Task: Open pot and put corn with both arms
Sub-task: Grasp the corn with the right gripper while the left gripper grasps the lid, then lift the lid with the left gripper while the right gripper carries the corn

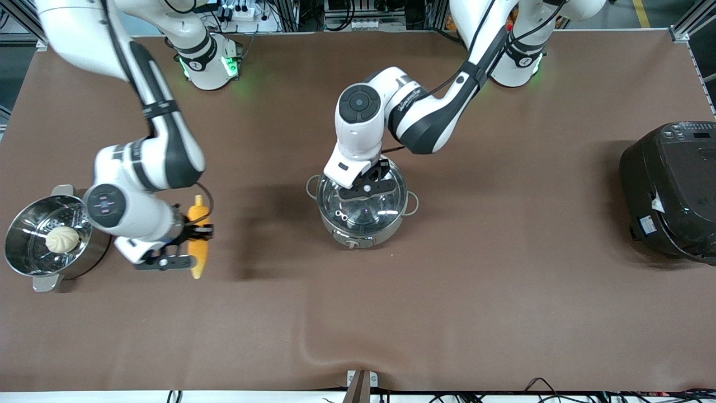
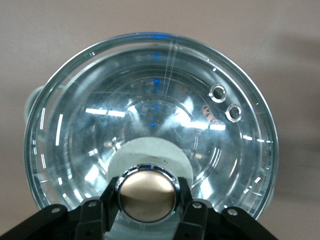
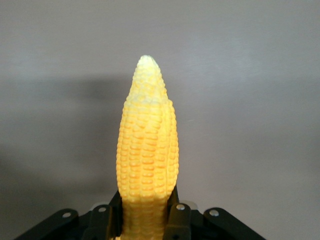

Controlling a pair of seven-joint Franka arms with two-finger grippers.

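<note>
The steel pot (image 1: pixel 358 232) stands mid-table with its glass lid (image 1: pixel 347 206) on it. My left gripper (image 1: pixel 366 187) is over the lid. In the left wrist view the left gripper (image 2: pixel 147 202) is shut on the lid's copper knob (image 2: pixel 147 192), one finger on each side, and the glass lid (image 2: pixel 150 110) fills the view. My right gripper (image 1: pixel 193 246) is shut on the yellow corn (image 1: pixel 197 215) and holds it above the table between the steamer pot and the pot. In the right wrist view the right gripper (image 3: pixel 145 217) clamps the corn (image 3: pixel 147 145) near its thick end.
A steel steamer pot (image 1: pixel 22 249) with a white bun (image 1: pixel 62 239) in it stands at the right arm's end of the table. A large black cooker (image 1: pixel 671 190) stands at the left arm's end. Brown table cover (image 1: pixel 447 313) lies nearer the camera.
</note>
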